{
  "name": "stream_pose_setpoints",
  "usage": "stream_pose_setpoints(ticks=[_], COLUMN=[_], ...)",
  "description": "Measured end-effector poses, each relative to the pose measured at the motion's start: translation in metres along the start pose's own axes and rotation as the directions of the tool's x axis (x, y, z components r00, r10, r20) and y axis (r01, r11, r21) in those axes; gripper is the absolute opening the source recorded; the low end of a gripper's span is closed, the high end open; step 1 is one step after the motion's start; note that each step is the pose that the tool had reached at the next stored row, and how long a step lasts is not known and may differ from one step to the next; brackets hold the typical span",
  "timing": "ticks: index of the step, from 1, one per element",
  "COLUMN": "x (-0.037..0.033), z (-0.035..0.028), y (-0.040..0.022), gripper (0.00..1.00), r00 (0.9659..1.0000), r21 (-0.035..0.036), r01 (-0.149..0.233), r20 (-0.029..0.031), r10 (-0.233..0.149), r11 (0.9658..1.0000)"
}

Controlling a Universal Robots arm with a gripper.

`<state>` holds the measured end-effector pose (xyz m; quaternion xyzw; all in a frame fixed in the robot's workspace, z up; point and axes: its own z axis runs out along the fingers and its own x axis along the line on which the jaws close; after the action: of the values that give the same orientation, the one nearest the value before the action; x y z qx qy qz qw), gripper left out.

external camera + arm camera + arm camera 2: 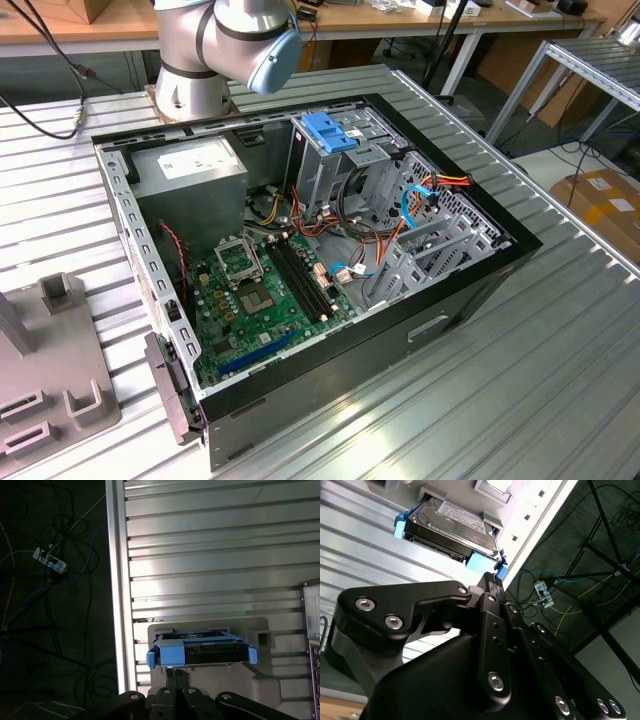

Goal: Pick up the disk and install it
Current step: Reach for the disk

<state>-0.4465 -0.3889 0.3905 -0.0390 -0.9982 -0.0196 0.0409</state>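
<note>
The disk (202,650), a dark metal drive with a white label and blue side rails, rests in a grey holder (262,682) on the ribbed metal table. In the second wrist view the disk (452,527) lies label side towards the camera. My gripper (176,672) hangs just in front of the disk's blue rail, its black fingers together and nothing between them. The second wrist view puts my gripper (491,581) right by the blue rail's corner. I cannot tell whether it touches the rail.
An open computer case (480,290) lies on the table, with a motherboard (260,290), a grey power-supply box (195,165) and a blue-topped drive cage (330,130). The arm's base (190,80) stands behind it. The table edge (117,605) runs beside the holder, with floor cables beyond.
</note>
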Motion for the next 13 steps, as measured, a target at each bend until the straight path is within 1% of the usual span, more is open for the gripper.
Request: stream_pose_setpoints(ticks=[8, 10, 13], x=[0.0, 0.0, 0.0], z=[0.0, 0.0, 0.0], y=[0.0, 0.0, 0.0], gripper=[0.11, 0.11, 0.11], r00=[1.0, 1.0, 1.0], r21=[0.0003, 0.0005, 0.0006], r01=[0.0, 0.0, 0.0], r20=[-0.0032, -0.0065, -0.0078], r10=[0.0, 0.0, 0.0], r11=[1.0, 1.0, 1.0])
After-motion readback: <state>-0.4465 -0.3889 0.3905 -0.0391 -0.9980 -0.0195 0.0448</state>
